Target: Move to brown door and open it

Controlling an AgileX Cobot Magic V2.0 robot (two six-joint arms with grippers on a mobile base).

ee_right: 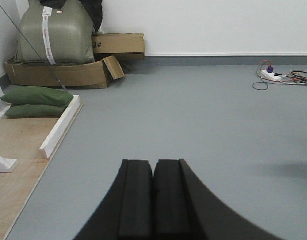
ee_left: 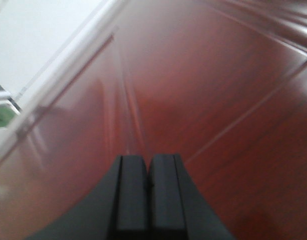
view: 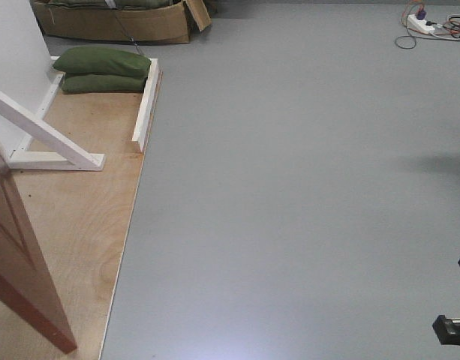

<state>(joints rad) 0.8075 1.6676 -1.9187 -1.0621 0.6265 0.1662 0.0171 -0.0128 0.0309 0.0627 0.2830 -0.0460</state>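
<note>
Though ajar, brown door (view: 23,262) near fingers (ee_left: 130,192)

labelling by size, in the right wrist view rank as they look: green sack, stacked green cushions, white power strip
1. green sack
2. stacked green cushions, nearer the camera, so true size unsure
3. white power strip, farthest back

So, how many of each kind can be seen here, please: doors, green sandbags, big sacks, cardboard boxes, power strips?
brown door: 1
green sandbags: 2
big olive sack: 1
cardboard boxes: 2
power strip: 1
Total: 7
</note>
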